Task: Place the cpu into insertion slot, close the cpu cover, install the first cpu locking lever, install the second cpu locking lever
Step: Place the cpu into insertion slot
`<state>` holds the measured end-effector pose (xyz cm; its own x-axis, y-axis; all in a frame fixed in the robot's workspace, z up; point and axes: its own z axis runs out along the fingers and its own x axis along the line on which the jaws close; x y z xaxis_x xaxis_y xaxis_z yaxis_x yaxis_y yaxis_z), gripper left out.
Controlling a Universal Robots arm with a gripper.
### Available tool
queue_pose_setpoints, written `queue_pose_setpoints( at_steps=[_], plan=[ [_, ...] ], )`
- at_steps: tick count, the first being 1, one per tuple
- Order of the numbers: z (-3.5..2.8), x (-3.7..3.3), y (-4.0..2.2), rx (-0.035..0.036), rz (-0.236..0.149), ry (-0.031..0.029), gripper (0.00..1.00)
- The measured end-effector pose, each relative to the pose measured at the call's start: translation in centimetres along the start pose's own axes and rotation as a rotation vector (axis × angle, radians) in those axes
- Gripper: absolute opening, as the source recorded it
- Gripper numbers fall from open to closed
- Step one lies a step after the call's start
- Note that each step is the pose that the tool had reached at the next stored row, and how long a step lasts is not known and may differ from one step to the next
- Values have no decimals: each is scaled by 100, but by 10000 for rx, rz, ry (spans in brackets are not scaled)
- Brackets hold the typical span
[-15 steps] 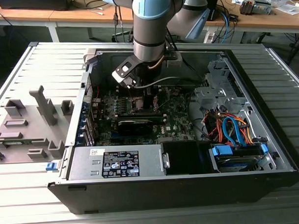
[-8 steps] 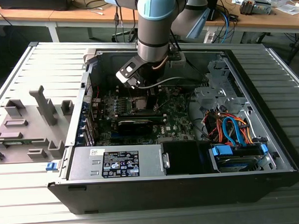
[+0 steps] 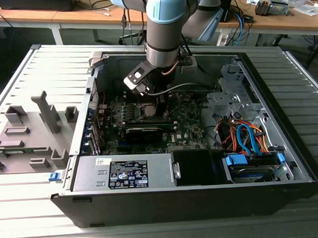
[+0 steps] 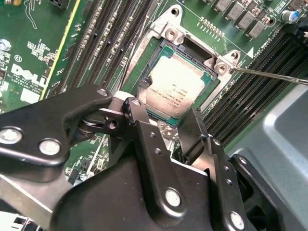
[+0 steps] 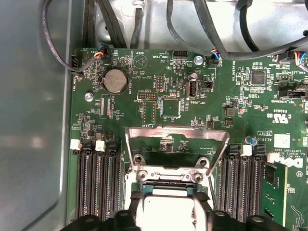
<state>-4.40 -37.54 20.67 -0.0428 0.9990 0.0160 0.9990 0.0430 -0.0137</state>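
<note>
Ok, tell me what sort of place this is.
Probably a robotics or electronics lab: an opened computer case lies on a grey slatted table, a robot arm reaches over its motherboard, and wooden benches behind carry cables and parts.

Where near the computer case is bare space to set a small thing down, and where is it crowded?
Bare: the slatted table in the exterior view's foreground, before the case, and at that view's right. Crowded: the grey fixtures at its left, the cables inside the case.
</note>
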Motion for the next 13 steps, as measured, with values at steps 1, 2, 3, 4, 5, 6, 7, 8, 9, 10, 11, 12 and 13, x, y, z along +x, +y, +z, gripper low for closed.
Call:
queue_pose_setpoints(
  at_steps=[1,2,3,4,5,6,7,8,9,10,11,12,13],
  plan=[
    [2,1,-2,0,1,-2,53],
    [2,1,-9,0,3,-38,53],
    [2,0,-16,0,2,-62,53],
    [2,0,-25,-2,2,-79,53],
    [2,0,-38,-5,3,-87,53],
    [3,1,-50,-9,2,-92,53],
    [3,2,-67,-11,3,-101,53],
    [3,2,-75,-10,3,-104,53],
    [4,2,-81,-10,-3,-105,53],
    [10,2,-88,-9,-115,-111,53],
    [14,2,-92,-6,-221,-114,53],
    [17,2,-93,-5,-371,-117,53],
    [19,2,-93,-6,-431,-116,53]
  ],
)
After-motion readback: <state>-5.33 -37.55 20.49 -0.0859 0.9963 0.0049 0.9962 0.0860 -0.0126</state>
